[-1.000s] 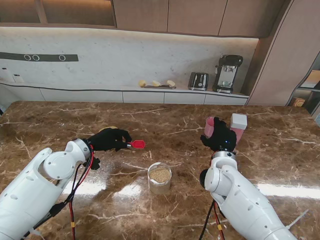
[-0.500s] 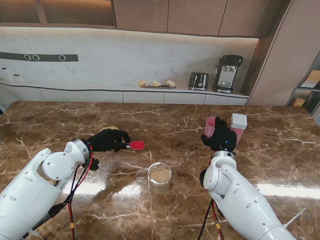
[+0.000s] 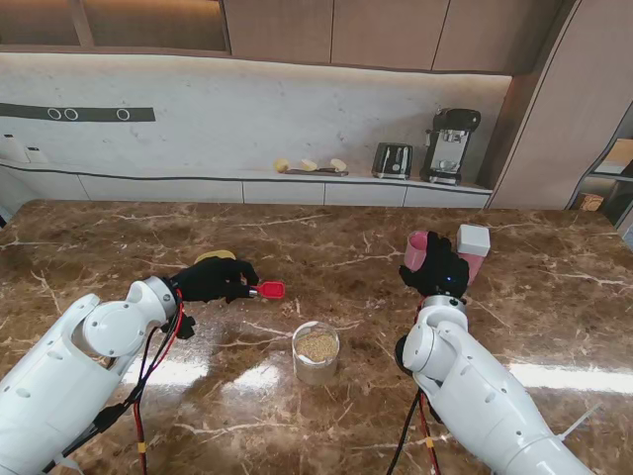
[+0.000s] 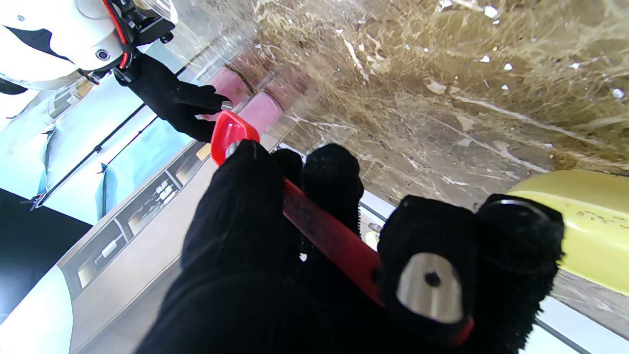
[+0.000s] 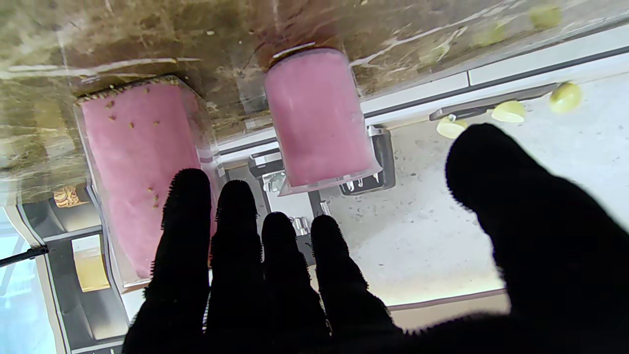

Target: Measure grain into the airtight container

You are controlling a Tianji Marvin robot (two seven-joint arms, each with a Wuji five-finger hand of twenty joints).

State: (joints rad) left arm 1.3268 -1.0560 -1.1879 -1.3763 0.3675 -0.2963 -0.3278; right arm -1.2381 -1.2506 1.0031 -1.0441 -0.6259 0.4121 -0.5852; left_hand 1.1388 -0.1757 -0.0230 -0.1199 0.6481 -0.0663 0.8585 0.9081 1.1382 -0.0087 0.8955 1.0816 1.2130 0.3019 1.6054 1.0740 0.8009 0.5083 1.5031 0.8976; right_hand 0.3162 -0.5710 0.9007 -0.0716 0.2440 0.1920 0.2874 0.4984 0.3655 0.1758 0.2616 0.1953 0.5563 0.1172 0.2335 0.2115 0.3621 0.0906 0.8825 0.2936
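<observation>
Grain sits low in the clear round container [image 3: 316,351], just under centre frame on the marble table [image 3: 326,242], with a few kernels scattered on the stone beside it. The left hand [image 3: 211,278], left of centre, is clenched round the handle of a red measuring scoop [image 3: 268,289], whose bowl juts toward the middle of the frame; I can't tell whether the bowl carries anything. A yellow dish [image 3: 215,255] peeks out just behind that hand. At right of centre the right hand [image 3: 435,271] is spread and holds nothing, fingers reaching toward two pink containers [image 3: 416,249] — one tall and round, one squarer with a white lid [image 3: 473,238] and flecks of grain on its wall.

My guess is the scoop wants refilling or emptying next. To do it well, keep the bowl level on the way — tip only once it is squarely over the container's mouth, or more will join the spill.
</observation>
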